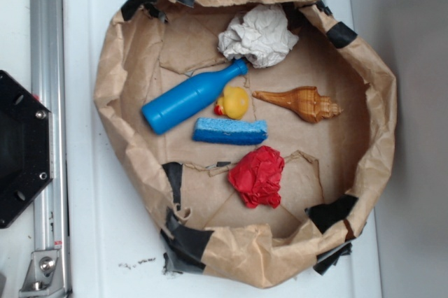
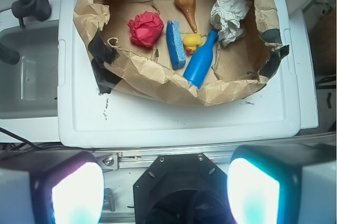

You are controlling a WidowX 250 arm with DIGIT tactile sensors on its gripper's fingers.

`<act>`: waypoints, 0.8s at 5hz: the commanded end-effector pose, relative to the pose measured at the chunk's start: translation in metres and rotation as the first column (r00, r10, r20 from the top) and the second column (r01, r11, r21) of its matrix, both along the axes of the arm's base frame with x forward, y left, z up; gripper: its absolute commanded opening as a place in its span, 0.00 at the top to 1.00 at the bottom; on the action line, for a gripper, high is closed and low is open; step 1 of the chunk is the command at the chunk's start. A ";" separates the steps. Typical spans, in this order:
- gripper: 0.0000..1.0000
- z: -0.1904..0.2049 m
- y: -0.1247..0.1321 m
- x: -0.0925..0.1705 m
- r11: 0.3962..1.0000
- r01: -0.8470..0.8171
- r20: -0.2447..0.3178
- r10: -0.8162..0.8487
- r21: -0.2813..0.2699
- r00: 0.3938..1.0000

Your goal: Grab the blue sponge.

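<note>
The blue sponge (image 1: 230,131) is a flat rough bright-blue block lying on the brown paper in the middle of the paper-lined bin (image 1: 378,88). It lies just below the blue bottle (image 1: 190,97) and the yellow duck (image 1: 234,102). In the wrist view the sponge (image 2: 176,44) lies lengthwise up and down the picture between the red paper ball (image 2: 146,28) and the duck (image 2: 191,41). My gripper (image 2: 166,192) is open and empty, high above the robot base, well short of the bin. Its two pads (image 2: 78,195) glow at the bottom corners. The gripper is out of the exterior view.
A crumpled white paper (image 1: 257,35), a brown seashell (image 1: 301,103) and a red crumpled paper (image 1: 259,176) share the bin. The bin's raised paper walls carry black tape (image 1: 183,242). The black robot base (image 1: 21,147) and a metal rail (image 1: 47,67) are at the left.
</note>
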State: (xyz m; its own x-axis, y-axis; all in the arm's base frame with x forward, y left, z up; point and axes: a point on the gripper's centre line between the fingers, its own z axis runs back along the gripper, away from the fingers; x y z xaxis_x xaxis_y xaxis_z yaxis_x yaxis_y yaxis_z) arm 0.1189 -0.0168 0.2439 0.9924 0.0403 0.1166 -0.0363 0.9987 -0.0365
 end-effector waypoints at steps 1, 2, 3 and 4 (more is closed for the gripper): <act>0.00 0.000 0.000 0.000 1.000 0.000 0.000 0.000 0.000 1.000; 0.00 -0.010 0.006 0.050 0.995 0.097 0.108 -0.095 -0.012 0.990; 0.00 -0.032 0.004 0.100 0.990 0.140 0.112 -0.140 0.012 0.984; 0.00 -0.065 0.007 0.138 0.976 0.204 0.104 -0.211 0.078 0.972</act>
State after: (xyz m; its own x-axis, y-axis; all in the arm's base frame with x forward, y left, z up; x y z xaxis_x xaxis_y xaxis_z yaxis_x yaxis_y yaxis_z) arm 0.2517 -0.0055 0.1634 0.9726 -0.1616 0.1673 0.1592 0.9869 0.0275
